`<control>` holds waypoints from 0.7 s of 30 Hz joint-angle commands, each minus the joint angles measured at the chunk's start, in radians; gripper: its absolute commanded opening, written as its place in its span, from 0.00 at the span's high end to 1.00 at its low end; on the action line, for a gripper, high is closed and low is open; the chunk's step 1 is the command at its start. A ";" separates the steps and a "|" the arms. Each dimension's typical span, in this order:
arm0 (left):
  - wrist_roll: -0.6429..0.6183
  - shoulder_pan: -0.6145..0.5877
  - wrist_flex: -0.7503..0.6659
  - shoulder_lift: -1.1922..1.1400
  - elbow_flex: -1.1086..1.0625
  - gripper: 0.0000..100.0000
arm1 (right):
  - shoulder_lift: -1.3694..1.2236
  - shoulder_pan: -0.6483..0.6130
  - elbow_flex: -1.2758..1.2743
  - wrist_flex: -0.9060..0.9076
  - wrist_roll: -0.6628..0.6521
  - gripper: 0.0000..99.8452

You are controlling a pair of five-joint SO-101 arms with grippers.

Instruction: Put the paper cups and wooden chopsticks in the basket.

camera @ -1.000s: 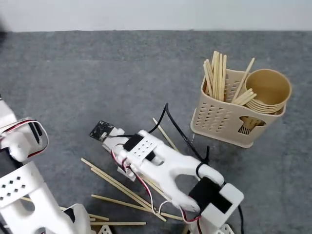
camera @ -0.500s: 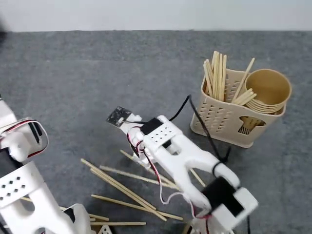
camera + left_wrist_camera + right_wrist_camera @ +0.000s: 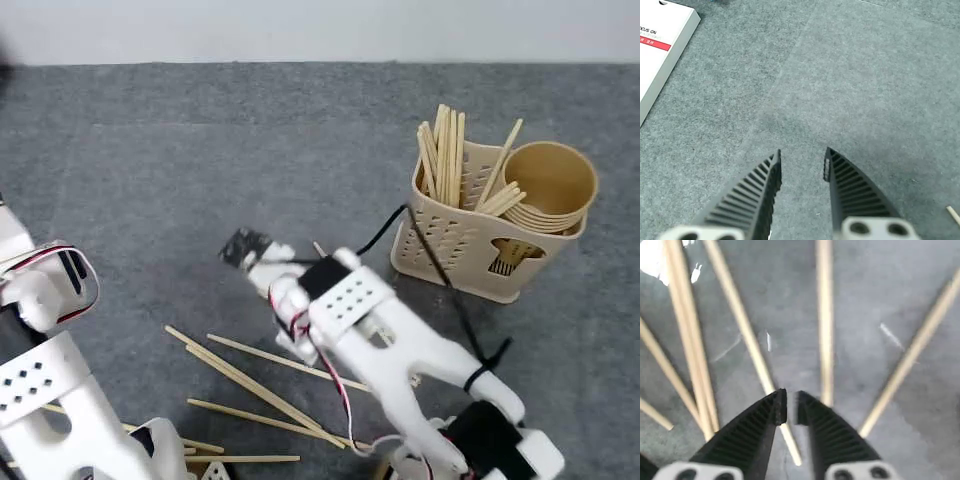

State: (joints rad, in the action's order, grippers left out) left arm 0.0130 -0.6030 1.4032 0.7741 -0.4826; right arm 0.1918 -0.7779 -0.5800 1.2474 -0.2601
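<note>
Right claw (image 3: 791,407) hemmed between several loose chopsticks (image 3: 826,315).

The worktop (image 3: 180,150) is mottled mid-grey. At two o'clock the basket (image 3: 450,250) is cream, its wall patterned with rows of small slots. The paper cups (image 3: 552,178) in it are tan, and the chopsticks (image 3: 446,150) beside them are pale wood. At six o'clock the loose chopsticks (image 3: 262,388) share that tone. The right arm (image 3: 400,345) is white, hole-dotted, with black motors and red wiring. The left end effector (image 3: 802,152) is dark grey, ridged crosswise. A box (image 3: 660,45) is white with what looks like a red stripe.
</note>
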 commanded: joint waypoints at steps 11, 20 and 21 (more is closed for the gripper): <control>0.009 -0.003 0.002 0.031 0.010 0.86 | 0.042 -0.071 -0.187 -0.246 0.049 0.61; 0.009 -0.003 0.003 0.031 0.008 0.86 | -0.074 -0.071 -0.187 -0.257 0.051 0.55; 0.009 -0.003 0.003 0.031 0.008 0.86 | -0.094 -0.071 -0.181 -0.266 0.051 0.56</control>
State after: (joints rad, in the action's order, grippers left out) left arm 0.0130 -0.6030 1.4032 0.7741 -0.4826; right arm 0.1274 -0.8439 -0.7779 1.0019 -0.2186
